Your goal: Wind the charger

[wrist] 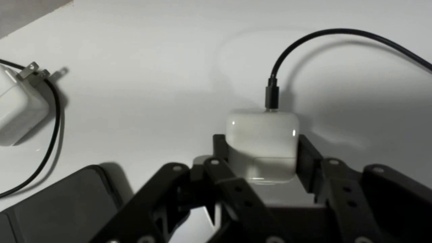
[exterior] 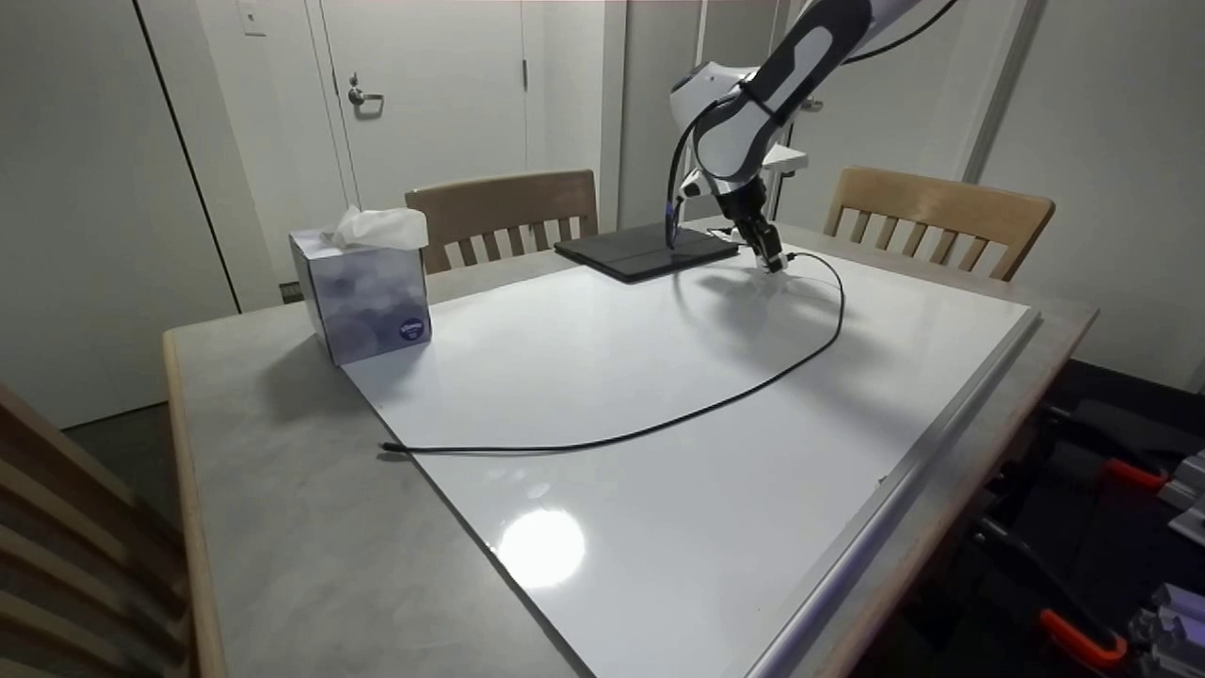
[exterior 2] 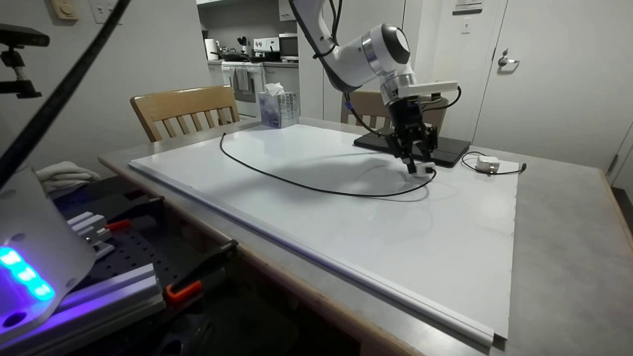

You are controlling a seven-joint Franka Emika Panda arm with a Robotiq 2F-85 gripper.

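Note:
The charger's white adapter block (wrist: 261,135) is between my gripper's fingers (wrist: 261,150) in the wrist view, with a finger against each side. The gripper points down, low over the white board, in both exterior views (exterior: 767,256) (exterior 2: 419,163). I cannot tell whether the block touches the board. The charger's thin black cable (exterior: 698,411) is plugged into the block. It runs in one long open curve across the board, its free end just past the board's edge near the tissue box. The cable also shows in an exterior view (exterior 2: 306,187) and in the wrist view (wrist: 337,31).
A second white adapter (exterior 2: 487,164) with a short black cable lies beside the gripper, prongs showing in the wrist view (wrist: 20,108). The flat dark laptop (exterior: 650,250) lies close behind the gripper. A tissue box (exterior: 372,301) stands at the board's (exterior: 584,377) corner. Chairs surround the table.

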